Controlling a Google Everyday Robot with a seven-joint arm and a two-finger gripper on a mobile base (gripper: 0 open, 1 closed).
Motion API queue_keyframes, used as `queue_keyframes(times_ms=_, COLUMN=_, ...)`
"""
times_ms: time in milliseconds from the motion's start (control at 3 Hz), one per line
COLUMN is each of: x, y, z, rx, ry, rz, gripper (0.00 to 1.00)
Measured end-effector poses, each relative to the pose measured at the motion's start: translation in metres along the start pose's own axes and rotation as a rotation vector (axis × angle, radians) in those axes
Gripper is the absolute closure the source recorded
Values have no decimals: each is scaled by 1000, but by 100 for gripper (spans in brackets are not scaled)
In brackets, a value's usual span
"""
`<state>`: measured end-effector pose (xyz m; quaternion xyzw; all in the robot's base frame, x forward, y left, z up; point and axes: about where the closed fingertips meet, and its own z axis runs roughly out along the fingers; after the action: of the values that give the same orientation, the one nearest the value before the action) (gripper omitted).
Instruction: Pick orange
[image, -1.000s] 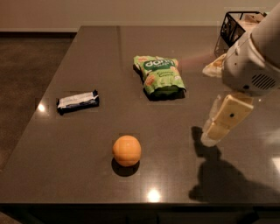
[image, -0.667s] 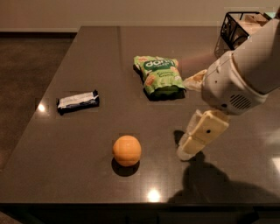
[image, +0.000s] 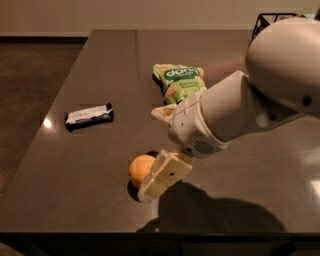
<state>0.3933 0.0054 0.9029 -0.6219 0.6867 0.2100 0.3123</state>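
The gripper is being brought down in the lower middle of the frame, right against the right side of the orange, which is being partly covered by it. The gripper is spread apart, and no grasp is being shown yet. A second ago it was being held well to the right of the fruit, so a sweep leftward and downward over the table is being made, and the gap to the orange is being closed almost entirely. The orange itself is being left where it was, on the dark tabletop in the lower centre. This is being judged as the final approach of the pick, with closing and lifting not yet done. Behind the gripper, the bulky white arm is being stretched in from the upper right, and the lower edge of the green snack bag is being hidden by it. Further out, the dark wrapped bar is lying untouched at the left, and a black wire basket is being glimpsed in the upper right corner.
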Motion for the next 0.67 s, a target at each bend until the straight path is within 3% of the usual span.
queue_keyframes(times_ms=667, x=1, y=3, z=37, rx=-41, ry=13, rz=-22, gripper=0)
